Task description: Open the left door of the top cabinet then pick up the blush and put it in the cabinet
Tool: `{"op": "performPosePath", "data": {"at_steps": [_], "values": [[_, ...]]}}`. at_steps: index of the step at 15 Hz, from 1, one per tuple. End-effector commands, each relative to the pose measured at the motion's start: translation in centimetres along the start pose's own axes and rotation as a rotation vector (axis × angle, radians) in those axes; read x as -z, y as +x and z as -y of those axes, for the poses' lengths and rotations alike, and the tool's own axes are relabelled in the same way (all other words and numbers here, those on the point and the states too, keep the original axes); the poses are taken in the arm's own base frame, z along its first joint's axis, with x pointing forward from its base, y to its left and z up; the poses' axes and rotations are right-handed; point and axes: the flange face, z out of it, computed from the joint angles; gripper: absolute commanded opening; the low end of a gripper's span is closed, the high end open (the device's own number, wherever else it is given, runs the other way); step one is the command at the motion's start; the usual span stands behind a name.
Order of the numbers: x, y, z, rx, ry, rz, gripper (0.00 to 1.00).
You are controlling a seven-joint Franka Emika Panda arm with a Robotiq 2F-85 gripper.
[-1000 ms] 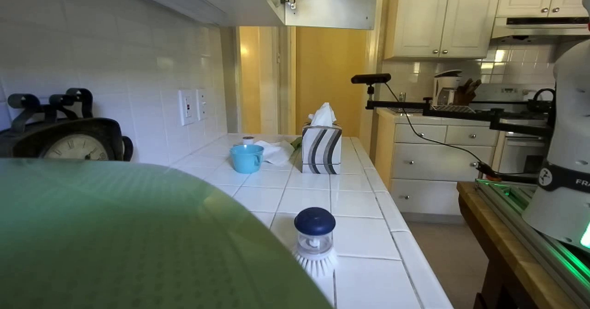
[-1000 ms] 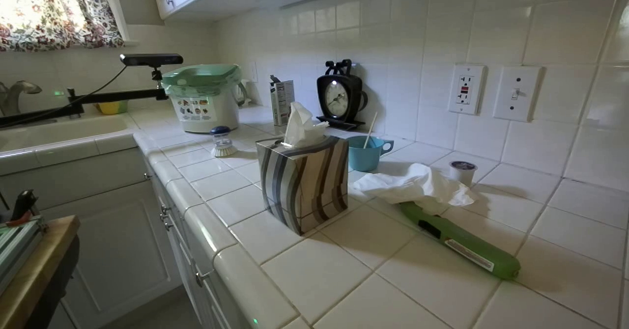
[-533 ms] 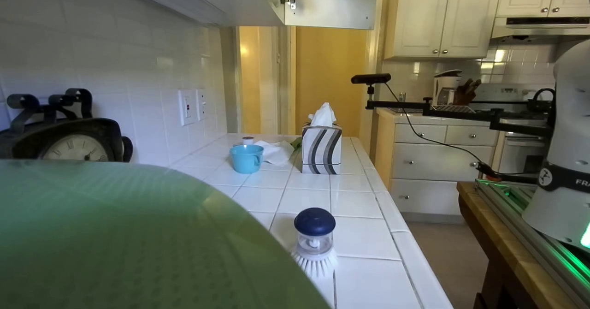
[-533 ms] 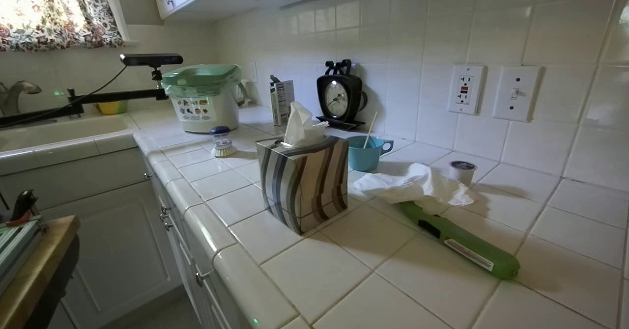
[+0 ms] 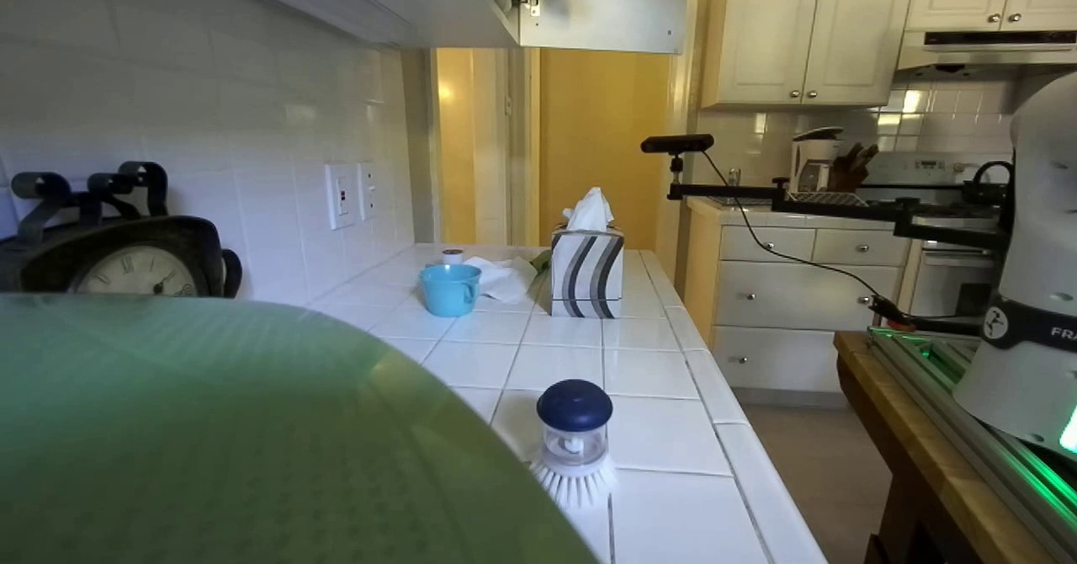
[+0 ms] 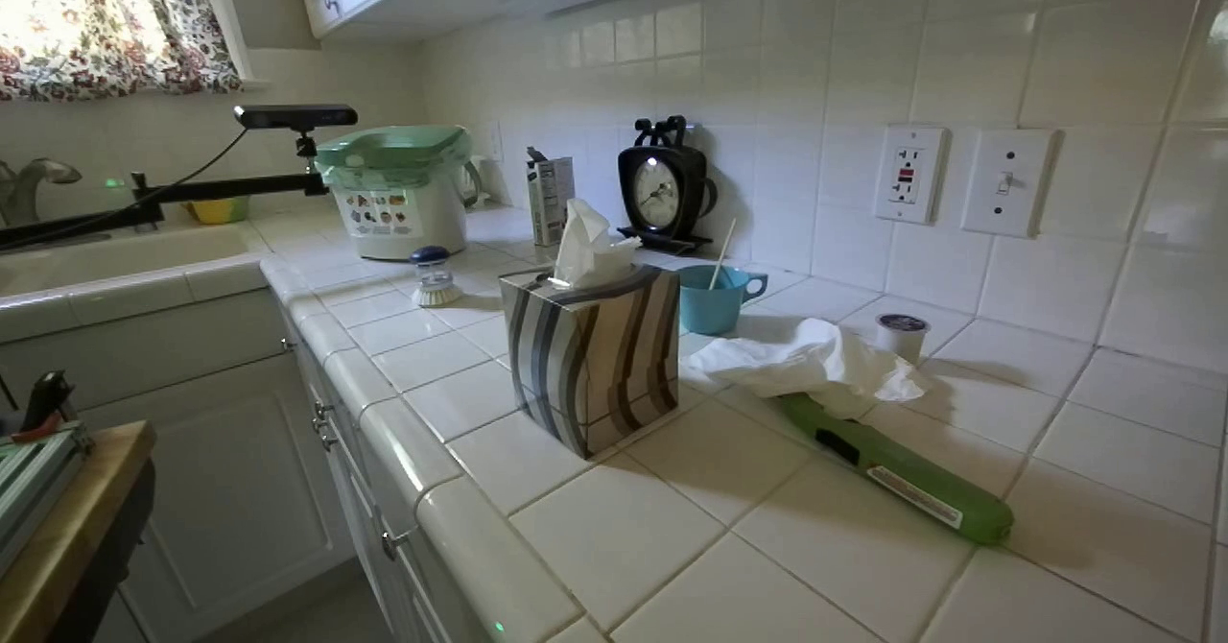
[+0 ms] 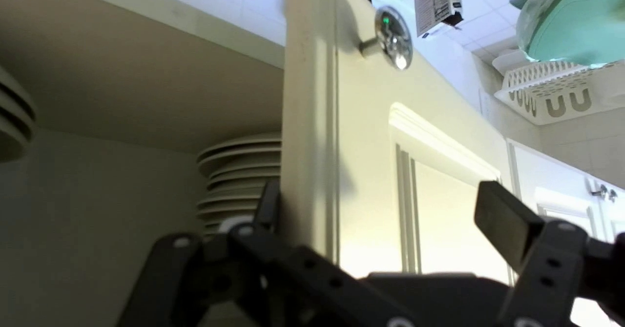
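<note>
Blue on top and white at the bottom, the blush [image 5: 575, 442], which looks like a small scrubbing brush, stands up straight on the tiled counter [image 5: 652, 362], low in the middle of the frame in an exterior view. Its bristles point down and spread out like a skirt, so it can stand alone. Its round cap points up, so it should be easy to grab.

Up at the top cabinet [image 5: 404, 0], the gripper [image 7: 389, 214] is spread wide in the wrist view and is not pinching anything. One finger [image 7: 270, 207], at the lower middle, is just beside the edge of a cream door [image 7: 366, 136], on the side where the plates [image 7: 239, 185] are. The other finger [image 7: 508, 219], at the lower right, is out in front of the door. My guess is that the gripper sits this way to push the door from behind, so it does not need the shiny knob [image 7: 394, 38]. I cannot tell if the finger touches the door, or if this is the same as the swung-out door [image 5: 602, 4] at the top of the frame in an exterior view.

The blush is well below the gripper, down on the counter, and does not show in the wrist view. Picking it up looks like the job after the door.
</note>
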Motion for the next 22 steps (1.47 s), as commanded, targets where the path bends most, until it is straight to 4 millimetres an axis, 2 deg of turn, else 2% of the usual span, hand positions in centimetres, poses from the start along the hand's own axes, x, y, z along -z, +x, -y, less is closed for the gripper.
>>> {"op": "performPosePath", "data": {"at_steps": [1, 6, 17, 22], "values": [[0.0, 1.1, 4.7, 0.044, 0.089, 0.000, 1.00], [0.8, 1.1, 8.1, 0.060, 0.110, 0.018, 1.00], [2.9, 0.5, 15.8, -0.040, -0.040, 0.105, 1.00], [3.8, 1.1, 19.9, -0.105, -0.090, 0.166, 1.00]]}}
